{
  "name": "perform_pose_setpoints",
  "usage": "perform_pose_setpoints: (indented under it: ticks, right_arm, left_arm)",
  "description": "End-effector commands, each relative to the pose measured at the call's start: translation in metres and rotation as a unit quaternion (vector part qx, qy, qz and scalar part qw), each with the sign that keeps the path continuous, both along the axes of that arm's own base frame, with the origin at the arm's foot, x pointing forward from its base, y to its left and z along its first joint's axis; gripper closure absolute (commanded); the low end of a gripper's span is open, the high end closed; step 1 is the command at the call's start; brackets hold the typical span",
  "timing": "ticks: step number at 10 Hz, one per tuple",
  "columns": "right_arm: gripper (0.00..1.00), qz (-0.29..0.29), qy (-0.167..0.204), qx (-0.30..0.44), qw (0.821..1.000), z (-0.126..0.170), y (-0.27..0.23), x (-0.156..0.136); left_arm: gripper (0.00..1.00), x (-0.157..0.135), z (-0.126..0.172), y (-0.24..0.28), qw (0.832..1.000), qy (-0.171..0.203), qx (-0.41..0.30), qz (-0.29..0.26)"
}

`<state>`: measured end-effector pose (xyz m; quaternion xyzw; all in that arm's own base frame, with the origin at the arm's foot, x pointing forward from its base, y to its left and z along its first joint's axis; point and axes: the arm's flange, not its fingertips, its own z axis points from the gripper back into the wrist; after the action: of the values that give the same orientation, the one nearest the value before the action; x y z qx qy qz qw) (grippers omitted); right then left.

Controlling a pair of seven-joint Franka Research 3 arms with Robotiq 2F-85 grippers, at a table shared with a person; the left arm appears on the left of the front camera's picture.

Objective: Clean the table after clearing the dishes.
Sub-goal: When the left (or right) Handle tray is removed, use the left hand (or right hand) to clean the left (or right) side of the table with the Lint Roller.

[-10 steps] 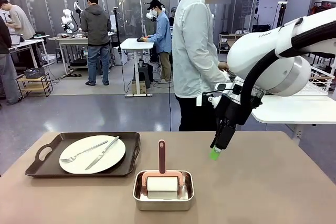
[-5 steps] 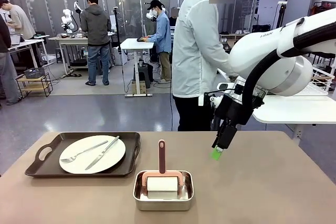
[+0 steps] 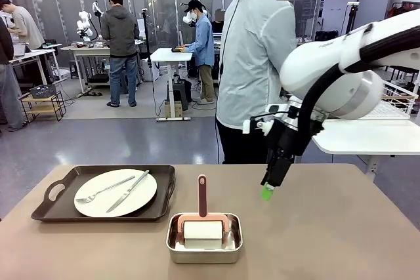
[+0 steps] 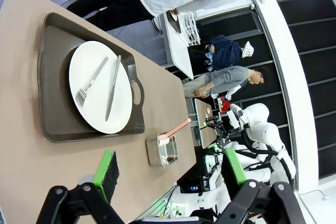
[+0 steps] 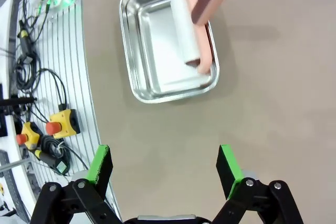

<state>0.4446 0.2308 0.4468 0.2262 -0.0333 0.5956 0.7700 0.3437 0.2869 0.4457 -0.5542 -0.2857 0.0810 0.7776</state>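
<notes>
the table point(image 3: 341, 227) is tan-brown and spans the near part of the front view. on its left side sits the dark brown tray point(image 3: 85, 170) with handles, holding a round white plate point(image 3: 136, 202). a fork point(image 3: 105, 188) and a knife point(image 3: 128, 191) lie side by side across the plate, the fork on the left, both slanting toward the far right.

just right of the tray, near the middle of the near edge, stands a small steel pan point(image 3: 204, 254). in it lies a roller point(image 3: 203, 229) with a white roll, its pink handle sticking up toward the far side.

the right gripper point(image 3: 268, 191) hangs over the far part of the table, right of the pan and apart from it, pointing down. in the right wrist view its green-padded fingers point(image 5: 100, 163) stand wide apart with nothing between them, bare table top beneath.

the left gripper point(image 4: 170, 172) looks down on the tray and pan from well above, its jaws also spread wide and empty.

a person point(image 3: 252, 63) in a pale jacket stands at the far side, turned toward a white table point(image 3: 367, 137) on the right.
</notes>
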Motion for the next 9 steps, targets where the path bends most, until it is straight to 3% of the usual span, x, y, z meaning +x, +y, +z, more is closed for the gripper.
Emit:
perform_pose_setpoints:
  ticks: [1, 4, 9]
  right_arm:
    - [0.00, 0.024, -0.001, -0.057, 0.998, 0.000, 0.050, 0.032]
    - [0.00, 0.081, -0.001, -0.101, 0.992, -0.004, 0.111, 0.052]
    - [0.00, 0.115, 0.014, -0.127, 0.985, -0.010, 0.167, 0.068]
  left_arm:
    - [0.00, -0.002, 0.002, 0.001, 1.000, -0.005, -0.005, 0.000]
    - [0.00, -0.002, 0.002, 0.001, 1.000, -0.005, -0.005, 0.000]
    - [0.00, -0.002, 0.002, 0.001, 1.000, -0.005, -0.005, 0.000]
